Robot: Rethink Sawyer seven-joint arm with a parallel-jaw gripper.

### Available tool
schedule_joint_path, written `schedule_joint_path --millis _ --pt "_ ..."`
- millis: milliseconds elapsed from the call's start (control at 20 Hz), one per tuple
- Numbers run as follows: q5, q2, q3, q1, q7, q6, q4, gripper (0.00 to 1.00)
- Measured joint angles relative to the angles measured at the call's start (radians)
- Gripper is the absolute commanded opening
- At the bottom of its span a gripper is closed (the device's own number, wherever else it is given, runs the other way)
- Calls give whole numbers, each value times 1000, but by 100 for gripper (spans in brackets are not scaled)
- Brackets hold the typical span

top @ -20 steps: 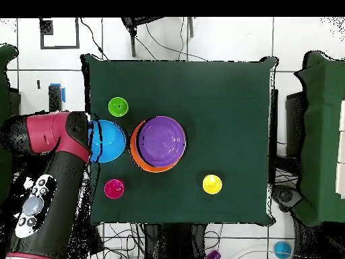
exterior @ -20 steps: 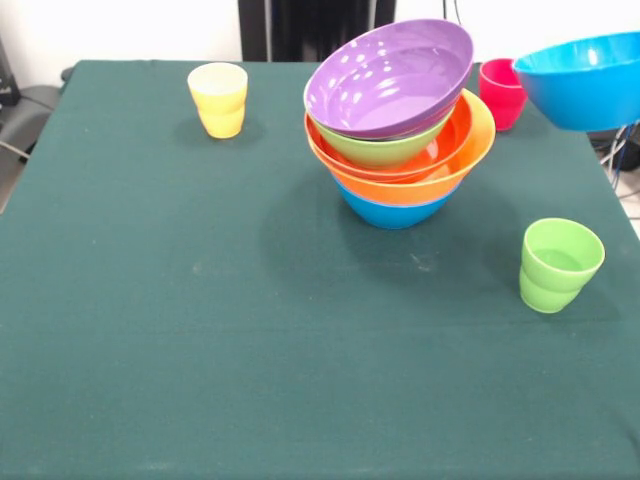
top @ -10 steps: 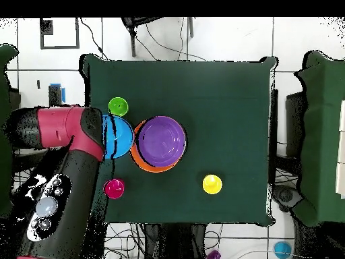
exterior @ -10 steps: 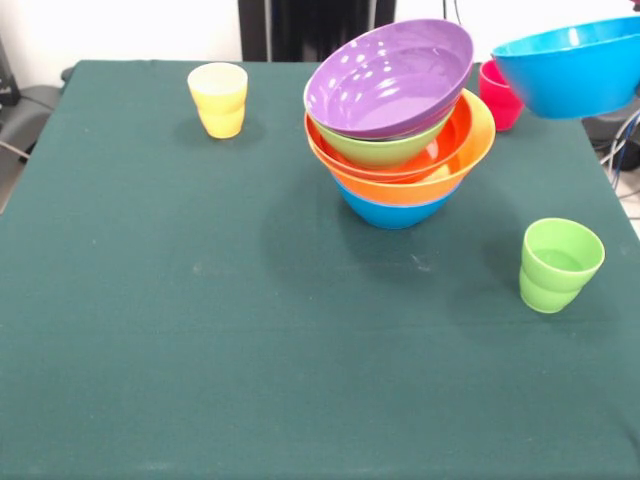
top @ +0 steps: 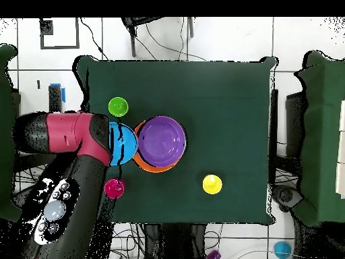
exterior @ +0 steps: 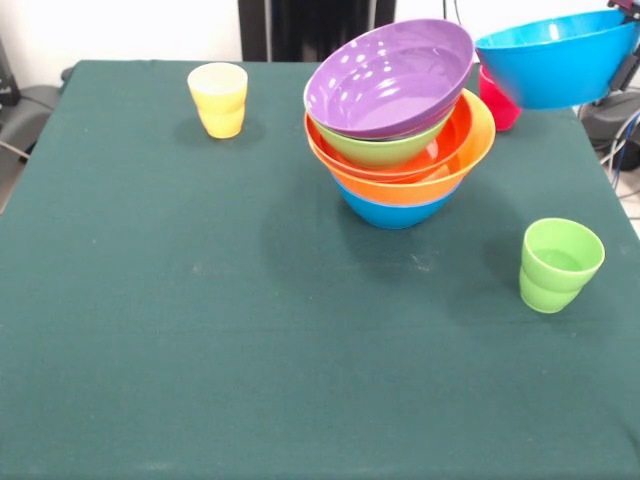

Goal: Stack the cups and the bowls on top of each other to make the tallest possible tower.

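Observation:
The tower (exterior: 400, 130) leans left: a purple bowl (exterior: 390, 75) tilts on lime green, orange-red and yellow-orange bowls, with a blue bowl (exterior: 390, 212) lowest. A second blue bowl (exterior: 555, 58) hangs in the air just right of the tower's top, held at its far rim by my gripper (exterior: 630, 10), which barely shows at the corner. From overhead the arm (top: 74, 138) covers part of that bowl (top: 124, 143), beside the purple bowl (top: 162, 140). The yellow cup (exterior: 218, 98), the light green cup (exterior: 558, 265) and the red-pink cup (exterior: 497, 100), partly behind the held bowl, stand apart on the table.
A dark green cloth covers the table (exterior: 200, 330). The green cup (top: 118, 106) and red-pink cup (top: 114, 189) stand close to the arm on either side. A black stand (exterior: 300, 25) rises behind the far edge, and cables (exterior: 615, 150) hang off the right side.
The arm has carried the blue bowl upward and toward the tower, so the bowl now hangs next to the purple bowl's rim. The tower and cups have not moved.

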Motion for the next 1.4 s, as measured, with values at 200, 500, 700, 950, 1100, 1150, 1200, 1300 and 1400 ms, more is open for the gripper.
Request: schedule_joint_path --millis 200,500,700,950,1100,1150,1200,1300,1400 --pt "-2 -11 6 -1 0 0 21 0" --pt "-9 -28 20 -9 0 0 53 0" --pt "-17 -37 25 -16 0 0 64 0" --pt "-19 -44 35 -32 0 0 81 0" --pt "-20 -44 41 -41 0 0 85 0" --pt "-20 -44 42 -44 0 0 86 0" --pt "-20 -44 46 -50 0 0 86 0" --pt "-20 -44 49 -55 0 0 86 0" --pt "-20 -44 54 -62 0 0 86 0"
